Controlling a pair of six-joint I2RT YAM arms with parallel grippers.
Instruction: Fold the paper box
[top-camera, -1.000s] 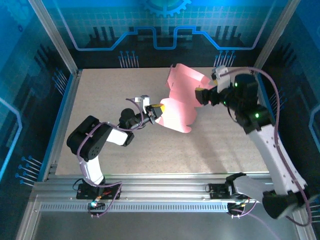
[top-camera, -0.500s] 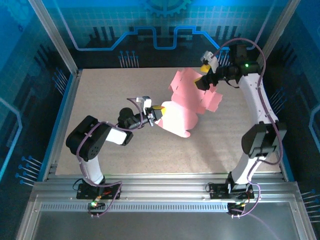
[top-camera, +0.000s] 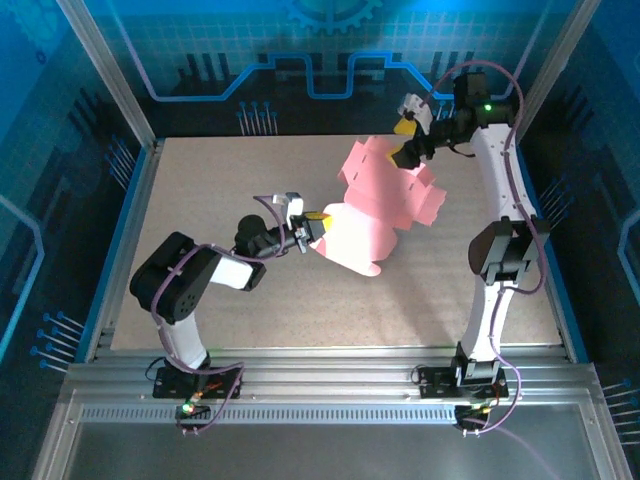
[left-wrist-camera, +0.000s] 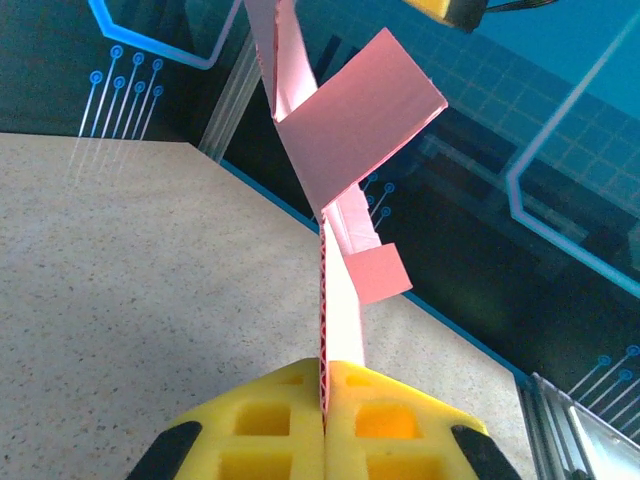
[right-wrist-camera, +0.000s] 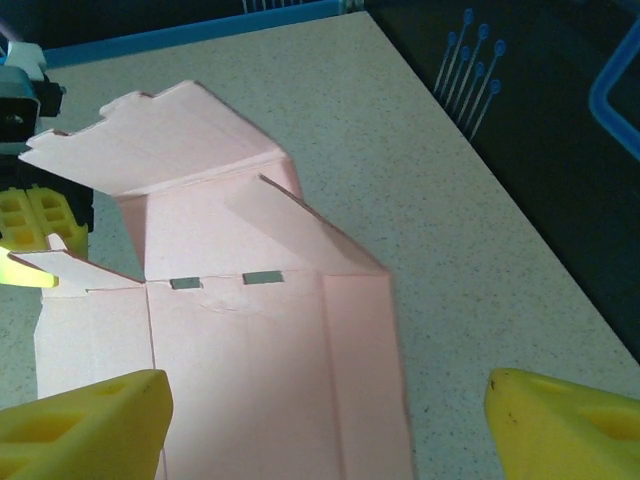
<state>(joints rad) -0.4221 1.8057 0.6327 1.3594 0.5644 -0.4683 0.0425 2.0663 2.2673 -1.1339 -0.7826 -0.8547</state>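
Observation:
The paper box (top-camera: 375, 205) is a pink die-cut card sheet, partly folded, with panels and flaps sticking up in the middle of the table. My left gripper (top-camera: 319, 228) is shut on the sheet's near-left edge. In the left wrist view the yellow pads (left-wrist-camera: 390, 420) clamp the card's corrugated edge at the left gripper (left-wrist-camera: 325, 375), and the paper box (left-wrist-camera: 350, 120) rises away from it. My right gripper (top-camera: 405, 142) hovers open above the sheet's far right side. Its right gripper (right-wrist-camera: 325, 400) jaws stand wide over the paper box (right-wrist-camera: 250, 330) without touching it.
The speckled beige table (top-camera: 200, 200) is walled by blue-lit panels on three sides. An aluminium rail (top-camera: 320, 385) runs along the near edge, where both arm bases are bolted. The table's right edge (right-wrist-camera: 480, 180) lies well away from the sheet.
My right arm has moved down and back, staying by the sheet's far flaps. The sheet's far flaps have spread out to the right. My left gripper has stayed put.

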